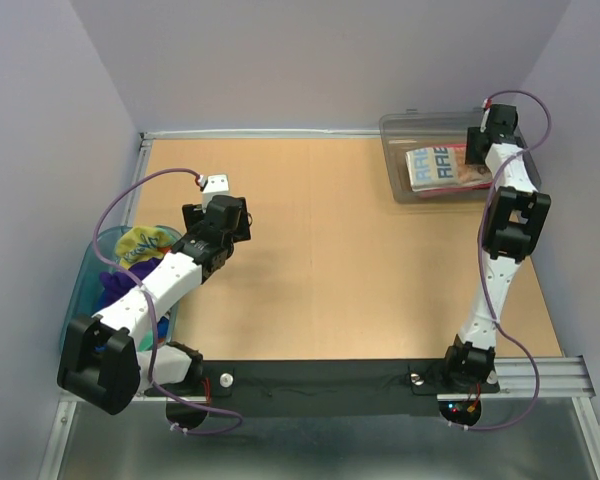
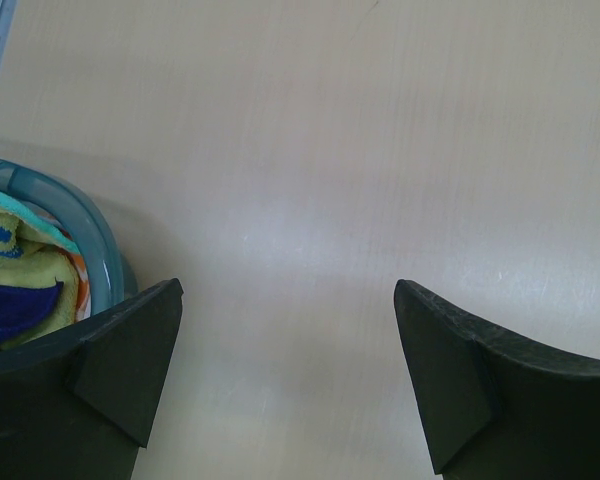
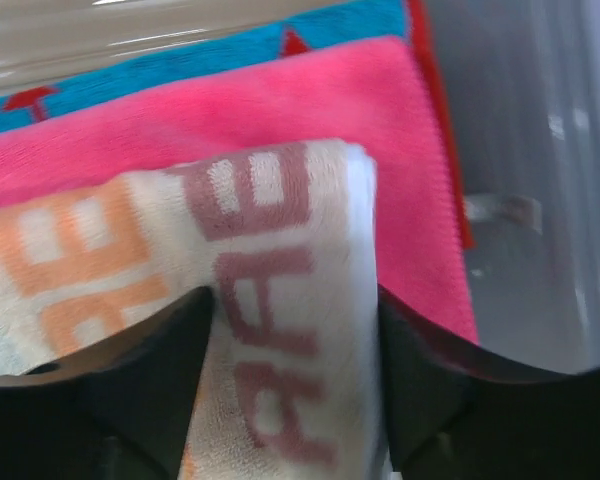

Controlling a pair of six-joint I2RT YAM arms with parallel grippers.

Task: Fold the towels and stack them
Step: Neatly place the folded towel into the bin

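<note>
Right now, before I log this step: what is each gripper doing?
Left gripper: open, holding nothing.
Right gripper: the lettered towel sits between its fingers; clamped or loose cannot be told.

Lettered towel [image 3: 280, 330] blurs and is cut off at 6 o'clock; teal towel [image 3: 180, 65] lies mostly hidden under pink towel [image 3: 310, 110]; tub [image 2: 75, 215] is cut at 9 o'clock.

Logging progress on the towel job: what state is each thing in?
left gripper: open, empty, above the table
right gripper: jaws flank a fold of the lettered towel, grip unclear
lettered towel: folded, atop the stack in the bin
pink towel: folded, beneath it
remaining towels: unfolded, heaped in the tub
</note>
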